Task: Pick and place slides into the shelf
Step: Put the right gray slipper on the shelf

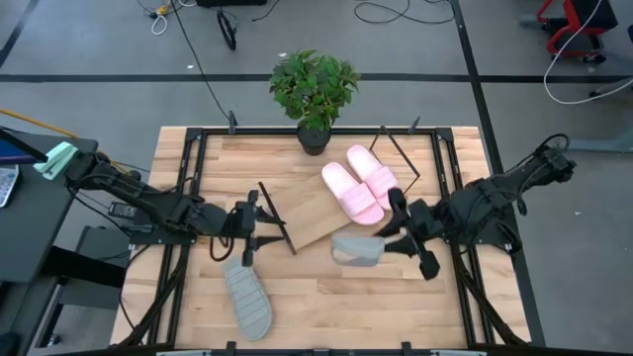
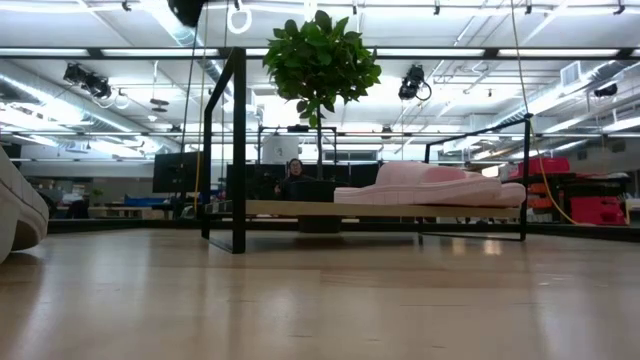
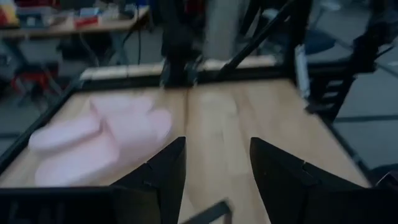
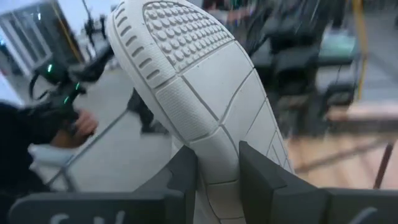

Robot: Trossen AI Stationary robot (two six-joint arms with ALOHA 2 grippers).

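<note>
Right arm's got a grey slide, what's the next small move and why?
Probably carry it left, over the shelf's bare half. The right gripper is shut on the grey slide, sole showing, beside the shelf's near edge. The pink pair fills the shelf's right half.

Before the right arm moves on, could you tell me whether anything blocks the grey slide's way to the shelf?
Nothing visible does. The right gripper holds the grey slide just off the shelf; the pink pair fills the right end, and bare board lies nearest.
</note>
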